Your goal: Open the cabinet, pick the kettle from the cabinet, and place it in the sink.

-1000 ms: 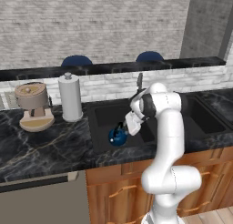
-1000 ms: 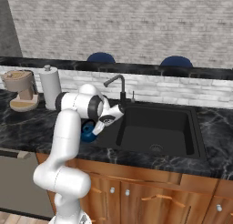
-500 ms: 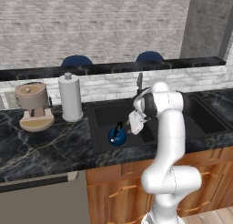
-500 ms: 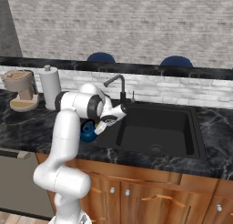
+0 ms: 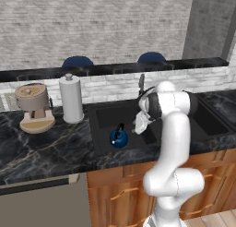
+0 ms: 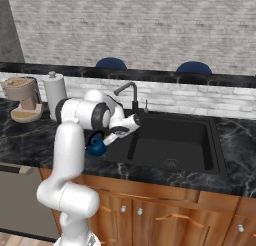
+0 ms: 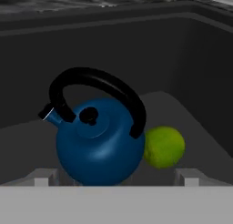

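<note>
The squat dark-blue kettle [image 5: 119, 138] [image 6: 96, 146] [image 7: 98, 145] stands upright on the floor of the sink [image 5: 108, 114] [image 6: 172, 142], near its left wall, black arched handle up. My gripper [image 5: 137, 128] [image 6: 108, 139] [image 7: 116, 177] hangs just beside and above the kettle, pointing down at it. It is open, and the fingertips [image 7: 43, 175] stand wide apart to one side of the kettle's body without touching it. The cabinet is out of view.
A green lime-like fruit [image 7: 164, 146] lies against the kettle in the basin. The dark faucet [image 5: 141, 83] [image 6: 131, 92] rises at the sink's back edge. A paper towel roll [image 5: 71, 99] [image 6: 55, 90] and a coffee machine [image 5: 33, 106] [image 6: 20, 97] stand on the black counter to the left.
</note>
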